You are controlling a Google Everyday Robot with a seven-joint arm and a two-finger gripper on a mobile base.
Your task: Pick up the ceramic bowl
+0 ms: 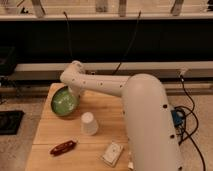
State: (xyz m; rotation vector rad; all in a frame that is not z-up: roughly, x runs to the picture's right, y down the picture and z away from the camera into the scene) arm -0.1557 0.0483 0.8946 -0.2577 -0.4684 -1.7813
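The ceramic bowl (64,102) is round and shallow, glossy light green inside with a darker green rim. It appears tilted at the far left of the wooden table (105,107). My white arm reaches from the right across the table to it. The gripper (74,93) is at the bowl's right rim, mostly hidden behind the wrist. An upturned white cup (89,123) stands just in front and to the right of the bowl.
A red-brown snack packet (63,147) lies near the table's front left. A small pale packet (112,153) lies at the front middle. Black cables hang behind the table, and more cables lie on the floor at right.
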